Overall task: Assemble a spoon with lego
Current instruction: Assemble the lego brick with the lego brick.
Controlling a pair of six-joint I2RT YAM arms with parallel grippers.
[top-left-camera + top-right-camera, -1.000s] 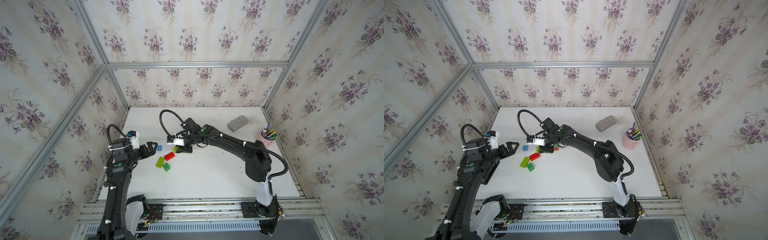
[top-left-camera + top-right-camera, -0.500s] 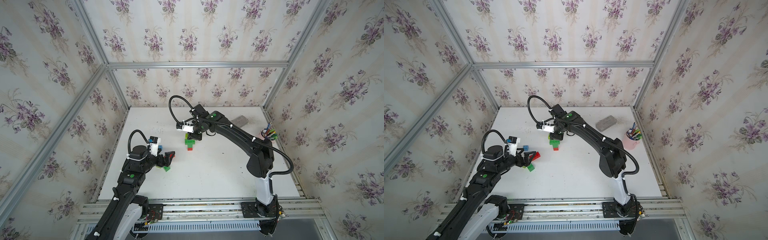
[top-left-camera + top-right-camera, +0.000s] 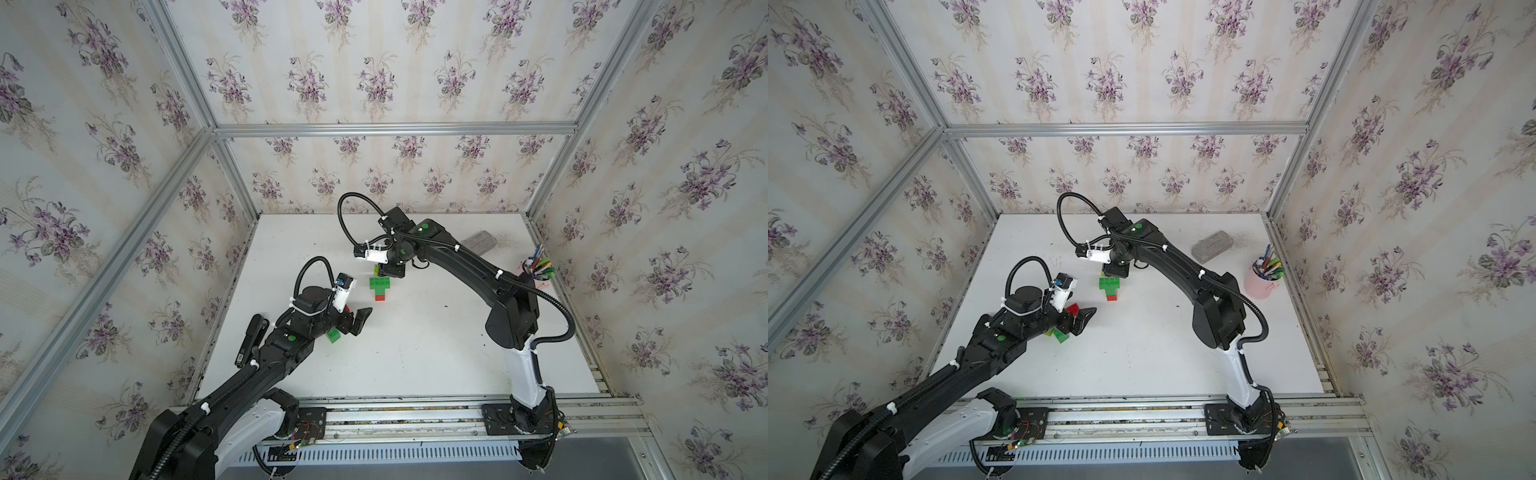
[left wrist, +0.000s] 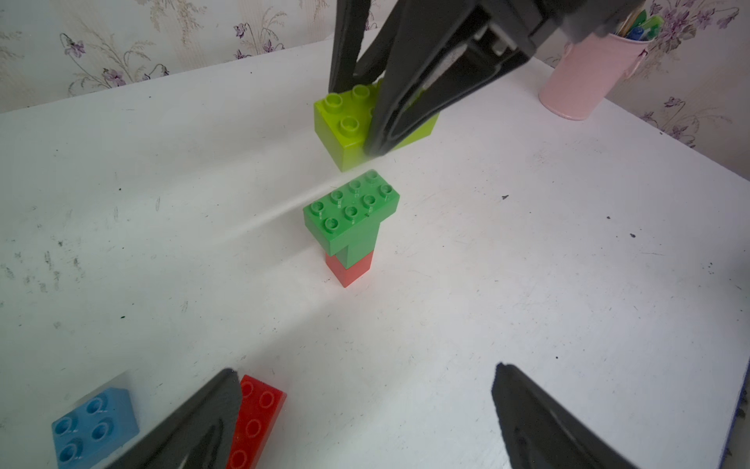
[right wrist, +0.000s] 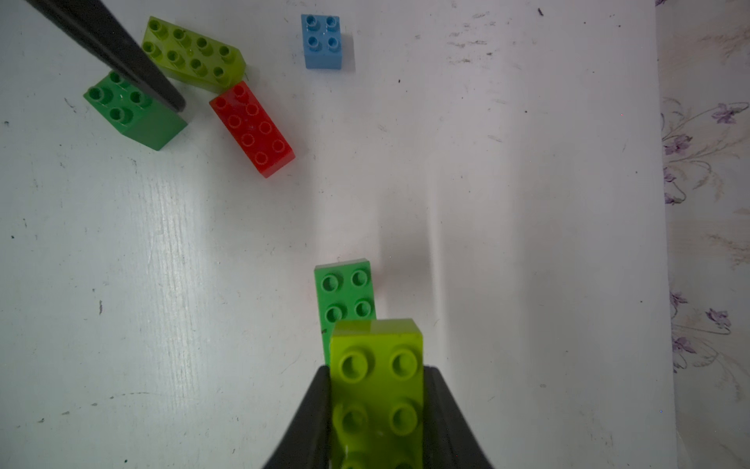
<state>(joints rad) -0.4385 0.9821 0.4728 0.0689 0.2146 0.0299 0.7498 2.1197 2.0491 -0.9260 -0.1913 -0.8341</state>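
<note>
Lego bricks (image 3: 1064, 336) were scattered at the table's left side, by the left gripper (image 4: 365, 370), whose fingers (image 4: 203, 414) were spread wide w/ nothing between them. Four loose pcs were counted in the right wrist view: dark green sq. brick (image 5: 130, 115), partly hidden by one finger; lime oblong brick (image 5: 195, 52) just beside it; red oblong brick (image 5: 251, 128), its corner seemingly touching the lime one; blue sq. brick (image 5: 322, 40), set apart. All were laid studs up on the white table (image 3: 1142, 357).

Near mid-table the part-built spoon (image 3: 379, 284) was stood upright: red sq. base, green sq. brick on it, wider green oblong on top, so a T was formed. Just behind it the held lime brick (image 5: 375, 390) was clamped, studs up, by the right gripper (image 5: 377, 369) across its long sides. It was seen overlapping the T's top in the right wrist view; contact btw. the two could not be told.

Further right a grey block (image 3: 1210, 246) was laid near the back wall. At the right edge a pink cup (image 3: 1258, 286) was stood upright, and coloured pens (image 3: 1271, 266) were held in it, ends poking above the rim.
</note>
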